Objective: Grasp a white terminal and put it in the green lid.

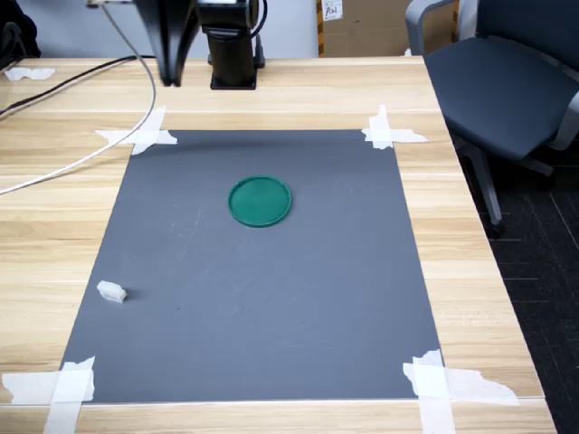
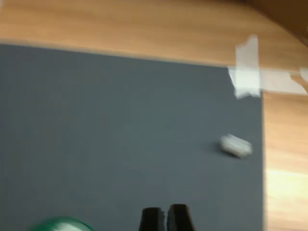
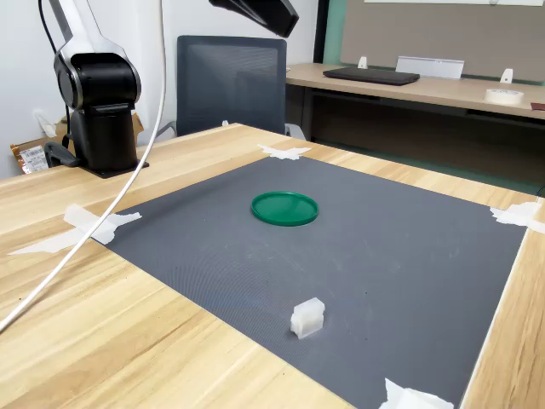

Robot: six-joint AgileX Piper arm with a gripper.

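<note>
White terminal (image 1: 111, 291) on mat (image 1: 298, 316) — well apart from green lid (image 1: 261, 201).

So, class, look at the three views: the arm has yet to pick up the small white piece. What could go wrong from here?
1. The white terminal is tiny and lies near the grey mat edge; a slightly off grasp could push it onto the wood.
2. The tool looks nearly shut in the wrist view; it must open before descending.
3. The green lid is flat with a thin rim, so a dropped terminal might bounce out.
</note>
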